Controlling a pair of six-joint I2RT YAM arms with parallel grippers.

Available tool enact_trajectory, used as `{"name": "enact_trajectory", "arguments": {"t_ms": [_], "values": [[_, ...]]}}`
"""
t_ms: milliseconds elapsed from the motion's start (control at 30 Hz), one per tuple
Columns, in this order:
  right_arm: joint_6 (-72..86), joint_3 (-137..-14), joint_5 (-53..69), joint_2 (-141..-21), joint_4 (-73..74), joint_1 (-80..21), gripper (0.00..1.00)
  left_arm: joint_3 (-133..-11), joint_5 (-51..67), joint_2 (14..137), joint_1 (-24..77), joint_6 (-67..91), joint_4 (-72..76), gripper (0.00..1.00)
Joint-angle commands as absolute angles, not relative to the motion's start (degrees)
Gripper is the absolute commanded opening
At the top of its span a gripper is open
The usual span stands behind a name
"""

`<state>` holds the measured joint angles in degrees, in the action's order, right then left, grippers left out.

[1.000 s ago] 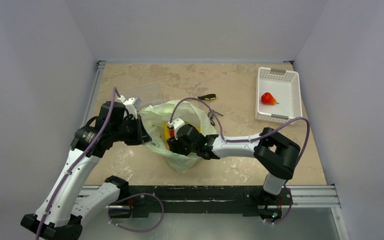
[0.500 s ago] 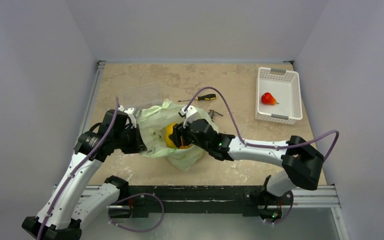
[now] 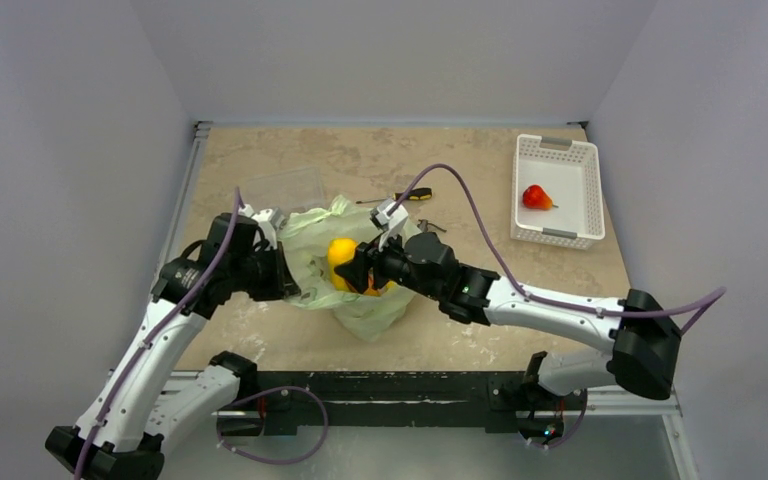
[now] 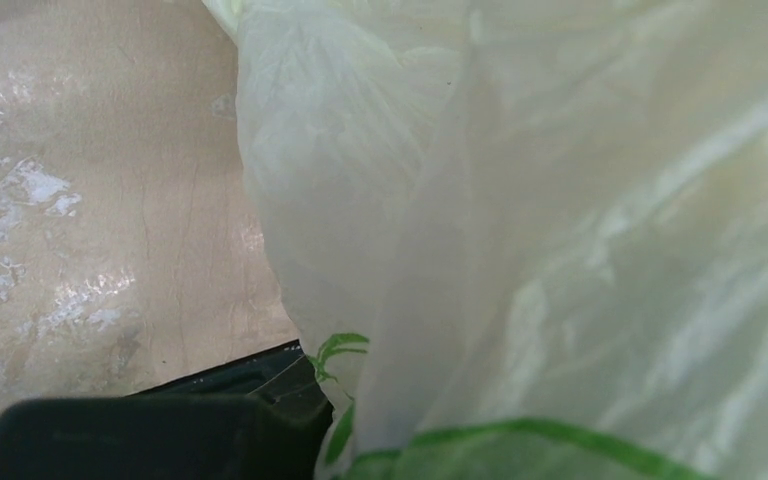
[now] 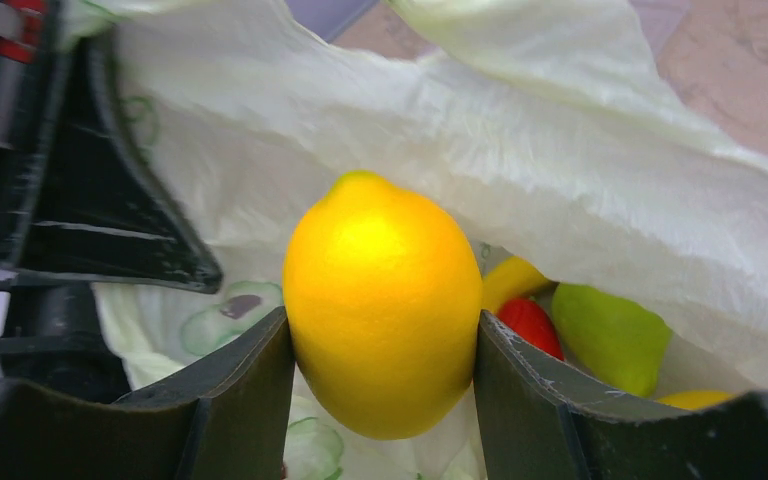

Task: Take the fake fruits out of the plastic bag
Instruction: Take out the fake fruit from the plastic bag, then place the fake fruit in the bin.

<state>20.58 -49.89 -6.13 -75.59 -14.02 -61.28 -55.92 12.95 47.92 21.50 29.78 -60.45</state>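
So the right gripper (image 5: 380,345) has the yellow lemon (image 5: 380,300) clamped between its jaws, right at the mouth of the plastic bag (image 3: 365,312), while the left gripper (image 3: 285,272) pinches the bag's left rim. The green pear (image 5: 610,340) sits inside the bag. Next move, I'd say: lift the lemon clear without snagging plastic.

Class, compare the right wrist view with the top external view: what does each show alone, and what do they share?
Only right wrist: a red fruit and a green pear lying inside the plastic bag. Only top external: the white basket holding a red pear-shaped fruit, and the screwdriver beyond the bag. Both: the right gripper clamped on the lemon-shaped yellow fruit at the bag's mouth.
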Motion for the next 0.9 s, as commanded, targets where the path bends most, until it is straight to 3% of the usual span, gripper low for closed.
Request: {"name": "enact_trajectory", "arguments": {"t_ms": [0,300,533,867], "values": [[19.24,-51.61,-5.37,-71.81,-14.48,-60.81,0.0,-60.72,14.31,50.8,21.41,27.49,-55.92,0.0],[21.29,-58.0,-14.83,-66.51,-4.11,-54.38,0.0,-67.72,12.21,59.36,21.44,21.08,-53.82,0.0],[20.13,-58.54,-29.56,-58.46,4.14,-46.79,0.0,-72.53,12.05,64.79,21.44,20.19,-50.84,0.0],[24.83,-56.43,-31.47,-63.12,11.18,-17.42,0.0,-68.46,11.44,69.24,21.45,19.2,-46.36,0.0]]}}
